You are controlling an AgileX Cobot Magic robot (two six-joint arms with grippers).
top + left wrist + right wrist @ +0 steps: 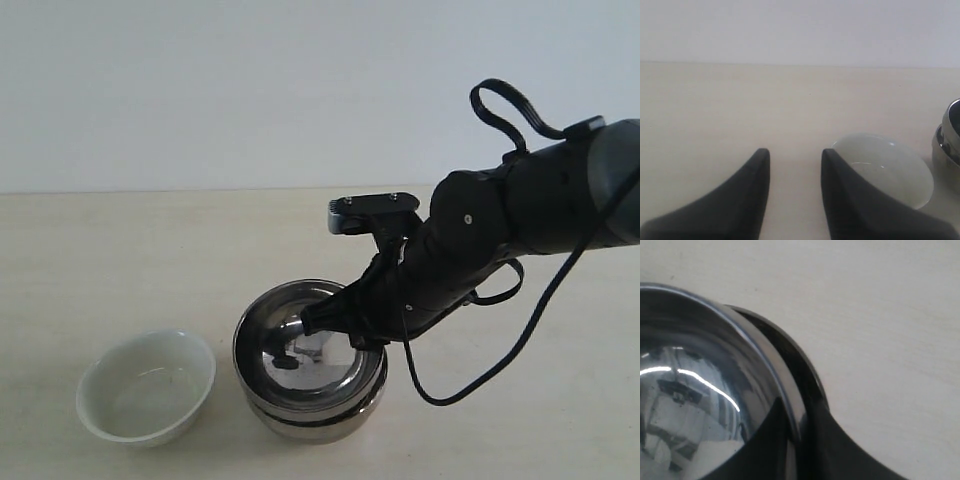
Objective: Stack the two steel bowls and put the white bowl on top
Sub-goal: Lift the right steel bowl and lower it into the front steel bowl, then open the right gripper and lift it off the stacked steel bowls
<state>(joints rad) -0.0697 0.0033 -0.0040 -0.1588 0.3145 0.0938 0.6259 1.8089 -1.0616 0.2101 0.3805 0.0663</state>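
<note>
At the tips of our R gripper is the rim of the top steel bowl. The jaws are pinched shut on that rim, w/ one finger inside the bowl and one outside. The top steel bowl sits down in the bottom steel bowl, so we think the steel stack is about done. It may sit a bit crooked, but we can't tell for sure.

The white bowl is not on top yet. It stands the right way up on the table. From our R gripper it lies across the stack on the far side, well apart. So R is the far arm for it.

Our L gripper is part open w/ nothing in it. The white bowl is just ahead of it, past one finger and not between the two. The steel stack is near the white bowl, further off on that same side.

So we think L is the near arm for the next grab. It would need to shift sideways to get a finger over the white rim. The bowl is round, so no side is the long one and any bit of rim will do. R should let go first and move off the stack.
</note>
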